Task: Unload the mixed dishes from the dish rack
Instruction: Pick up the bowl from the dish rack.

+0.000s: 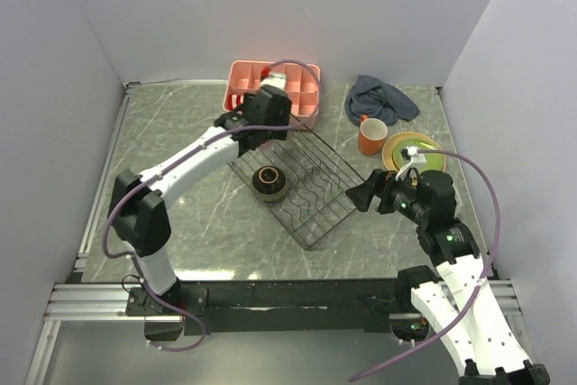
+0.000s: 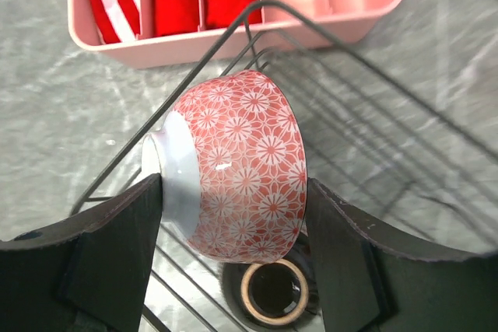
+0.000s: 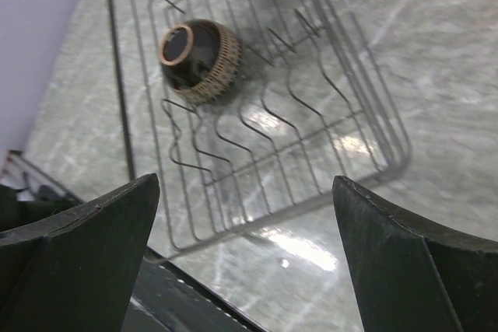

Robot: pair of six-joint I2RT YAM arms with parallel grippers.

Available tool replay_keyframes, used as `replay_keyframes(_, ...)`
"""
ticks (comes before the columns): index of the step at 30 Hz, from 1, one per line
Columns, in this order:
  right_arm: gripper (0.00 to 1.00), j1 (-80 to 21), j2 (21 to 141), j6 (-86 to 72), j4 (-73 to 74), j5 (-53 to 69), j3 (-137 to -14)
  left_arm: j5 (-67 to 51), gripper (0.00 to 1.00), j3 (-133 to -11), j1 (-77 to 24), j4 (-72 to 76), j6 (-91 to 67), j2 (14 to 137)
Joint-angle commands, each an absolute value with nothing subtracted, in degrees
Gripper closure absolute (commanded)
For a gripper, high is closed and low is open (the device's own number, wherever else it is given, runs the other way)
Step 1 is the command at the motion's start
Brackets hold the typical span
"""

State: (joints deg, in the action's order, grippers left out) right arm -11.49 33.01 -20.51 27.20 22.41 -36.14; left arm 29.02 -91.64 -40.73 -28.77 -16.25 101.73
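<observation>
Left hand (image 2: 232, 196) pinches the pink patterned bowl (image 2: 249, 169), one finger (image 2: 117, 246) against the foot, the other against the rim. The bowl is carried on its side, as it would stand in a rack; this is judged the reason for the sideways grip across foot and rim. It hangs over the far corner of the dish rack (image 1: 315, 188) and appears lifted off the wires, though contact cannot be ruled out.

Right hand (image 3: 245, 184) is spread wide and holds nothing. It hovers just beside the right edge of the rack and looks down into it, a likely standby position for the next item.

Inside the rack, near its left side, the dark-brown bowl (image 1: 270, 183) lies tipped over. It is the only dish seen among the wires.

Right of the rack, on the tabletop (image 1: 162, 123), stand the orange mug (image 1: 371, 136) and stacked plates (image 1: 415, 152), lime green uppermost. By their position these count as unloaded. Beyond them lies a blue-grey cloth (image 1: 381, 99).

Just behind the rack sits the pink tray (image 2: 194, 44) with red and red-white items; it is not part of the unloading.

Grey marbled tabletop, glossy. Plain white walls (image 1: 270, 6) enclose it on three sides.
</observation>
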Motion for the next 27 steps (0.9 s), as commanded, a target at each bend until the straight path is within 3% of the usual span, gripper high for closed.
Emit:
replay_keyframes(1,0.00,-11.69,35.67,-26.27,16.71,28.73,-34.46,19.70,0.64,-90.36,-37.89,-25.93,-22.84,94.49)
replay_keyframes(15,0.00,-12.30,48.50,-41.04,-7.72,35.24,-32.34,-3.05,0.64,-77.26,-30.06,-17.67,-37.60,82.01)
replay_keyframes(27,0.00,-17.31,62.74,-46.49,-20.21,36.39,-37.00,-12.39,0.63,-66.19,-28.30,-5.46,-48.76,71.72)
